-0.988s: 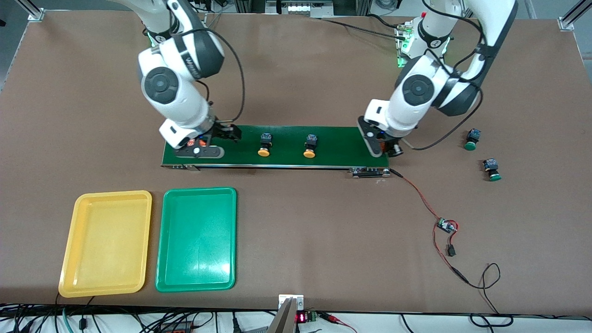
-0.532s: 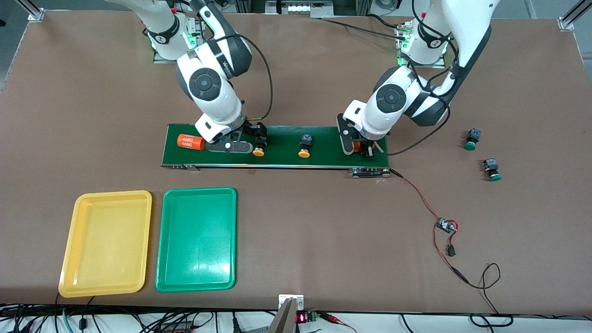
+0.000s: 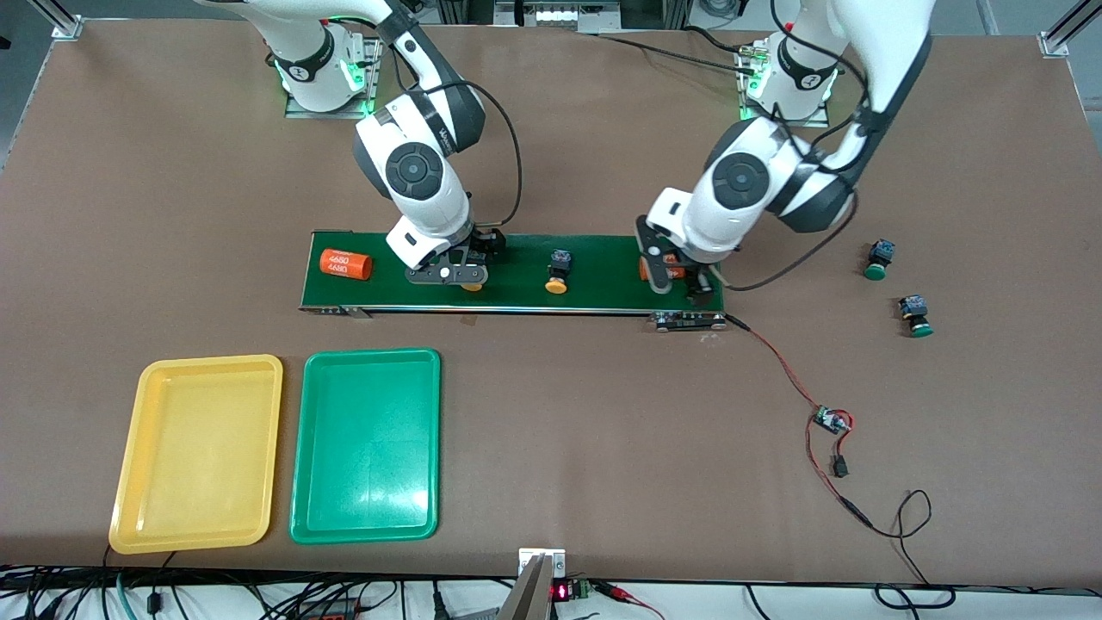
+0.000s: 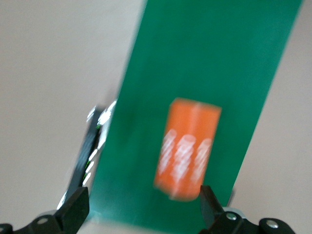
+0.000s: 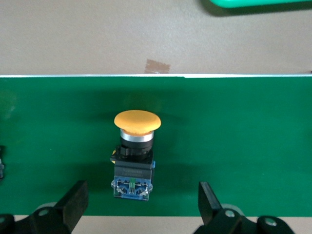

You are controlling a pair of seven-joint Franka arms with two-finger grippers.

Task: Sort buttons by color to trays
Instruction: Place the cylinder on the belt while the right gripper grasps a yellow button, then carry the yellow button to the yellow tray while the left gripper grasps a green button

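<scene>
The right gripper, wide open and empty, is to be lowered squarely over the yellow button's dark body on the belt; the left gripper, wide open and empty, hangs over the orange cylinder.

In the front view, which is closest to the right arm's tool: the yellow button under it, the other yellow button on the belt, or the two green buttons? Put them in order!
Counting from the right tool:
1. Yellow button under it, on the belt.
2. Second yellow button, mid-belt, toward the left arm's end.
3. Green buttons, off the belt on the table at the left arm's end; too close to rank.
</scene>
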